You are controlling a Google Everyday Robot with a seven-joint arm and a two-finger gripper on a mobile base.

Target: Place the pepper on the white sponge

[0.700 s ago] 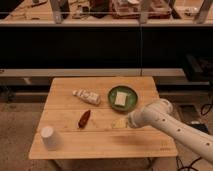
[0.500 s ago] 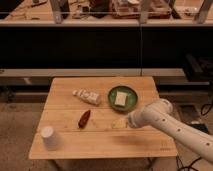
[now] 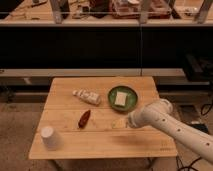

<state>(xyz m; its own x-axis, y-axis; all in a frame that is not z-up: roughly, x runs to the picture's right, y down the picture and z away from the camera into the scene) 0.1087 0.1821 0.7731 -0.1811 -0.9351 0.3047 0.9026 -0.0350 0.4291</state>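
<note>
The dark red pepper (image 3: 84,118) lies on the wooden table (image 3: 100,140), left of centre. The white sponge (image 3: 120,98) sits flat on a round green plate (image 3: 131,91) at the back right of the table. My gripper (image 3: 120,123) hangs low over the table at the end of the white arm (image 3: 165,122), which reaches in from the right. It is to the right of the pepper and in front of the plate, touching neither.
A white labelled bottle (image 3: 87,96) lies on its side behind the pepper. A white cup (image 3: 48,137) stands at the front left corner. Dark shelving and a cluttered bench run along the back. Floor surrounds the table.
</note>
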